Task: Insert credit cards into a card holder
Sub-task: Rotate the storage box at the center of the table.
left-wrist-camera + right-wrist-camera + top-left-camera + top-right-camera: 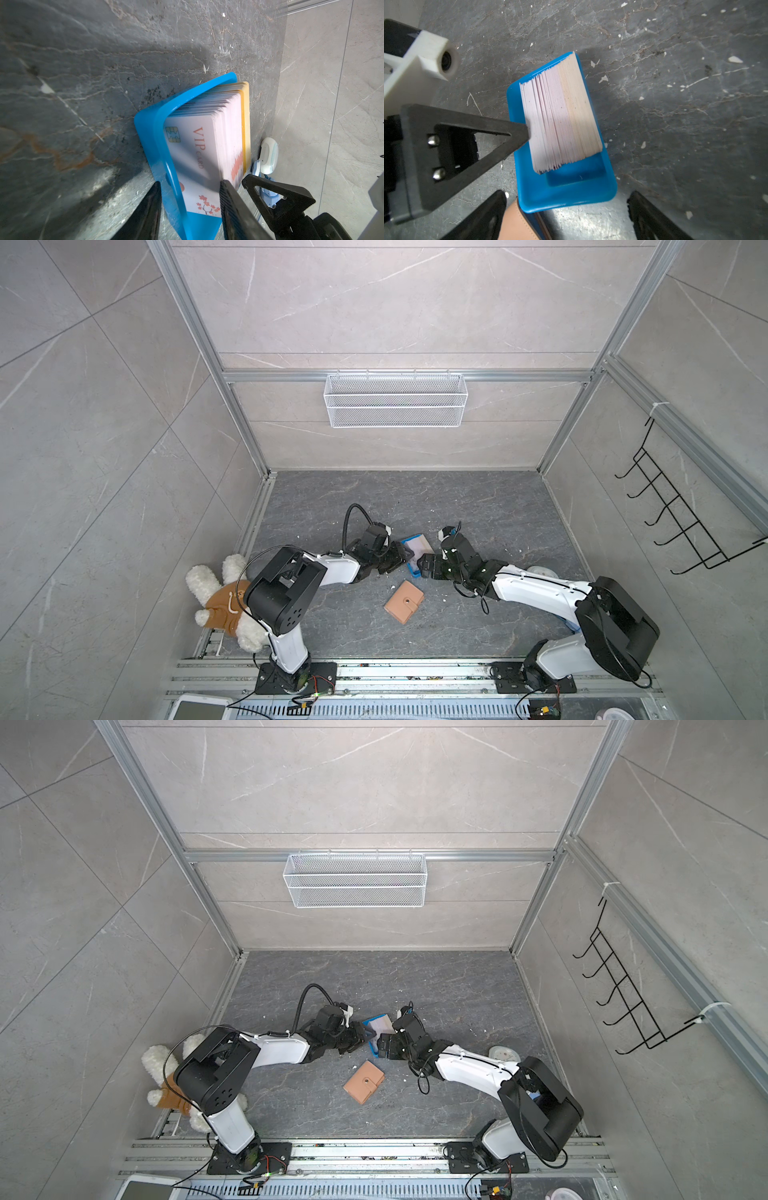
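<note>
**From above, credit cards (419, 546) stand at 3 o'clock of our left gripper (189, 184)**
Its half-closed jaws straddle the blue tray (149, 133) wall and the front one; whether they clamp, we cannot tell. Right gripper (566, 194) gapes wide.

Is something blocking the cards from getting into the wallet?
Yes. The tan leather-like card holder lies folded and snapped shut, hiding its inside, so nothing can slide in yet. The pale pink plastic cards stand in a small blue plastic tray, with its raised wall beside them.
</note>
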You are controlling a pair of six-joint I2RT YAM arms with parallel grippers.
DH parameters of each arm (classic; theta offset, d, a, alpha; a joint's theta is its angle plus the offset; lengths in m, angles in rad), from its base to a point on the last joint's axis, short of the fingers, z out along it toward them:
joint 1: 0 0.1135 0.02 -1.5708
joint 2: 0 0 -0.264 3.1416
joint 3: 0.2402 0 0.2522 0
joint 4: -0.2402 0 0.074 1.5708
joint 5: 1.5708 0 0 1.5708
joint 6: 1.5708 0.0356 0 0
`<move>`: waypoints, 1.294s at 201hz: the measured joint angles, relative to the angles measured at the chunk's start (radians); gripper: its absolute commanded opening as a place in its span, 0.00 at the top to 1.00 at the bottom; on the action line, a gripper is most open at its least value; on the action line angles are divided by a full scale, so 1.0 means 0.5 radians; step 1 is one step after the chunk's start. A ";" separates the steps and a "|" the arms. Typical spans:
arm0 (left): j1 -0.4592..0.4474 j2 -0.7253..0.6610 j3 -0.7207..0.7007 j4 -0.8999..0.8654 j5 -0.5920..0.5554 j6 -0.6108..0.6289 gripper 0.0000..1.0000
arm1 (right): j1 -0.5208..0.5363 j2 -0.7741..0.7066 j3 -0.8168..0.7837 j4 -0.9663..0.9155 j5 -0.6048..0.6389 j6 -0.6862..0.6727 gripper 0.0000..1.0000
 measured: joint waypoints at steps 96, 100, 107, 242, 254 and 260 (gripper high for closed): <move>0.040 -0.071 0.001 -0.153 -0.060 0.040 0.51 | -0.049 -0.184 -0.095 -0.053 -0.115 -0.004 0.08; 0.040 -0.071 0.002 -0.153 -0.060 0.039 0.51 | -0.049 -0.184 -0.098 -0.055 -0.127 -0.004 0.08; 0.040 -0.070 0.005 -0.153 -0.056 0.039 0.51 | -0.049 -0.184 -0.102 -0.055 -0.150 -0.007 0.09; 0.026 0.175 0.301 -0.136 0.022 0.040 0.52 | -0.049 -0.061 -0.104 -0.014 -0.278 -0.033 0.17; 0.021 0.175 0.301 -0.137 0.034 0.040 0.52 | -0.049 -0.057 -0.104 -0.005 -0.284 -0.033 0.17; 0.021 0.174 0.301 -0.138 0.037 0.040 0.52 | -0.049 -0.057 -0.106 0.001 -0.292 -0.033 0.15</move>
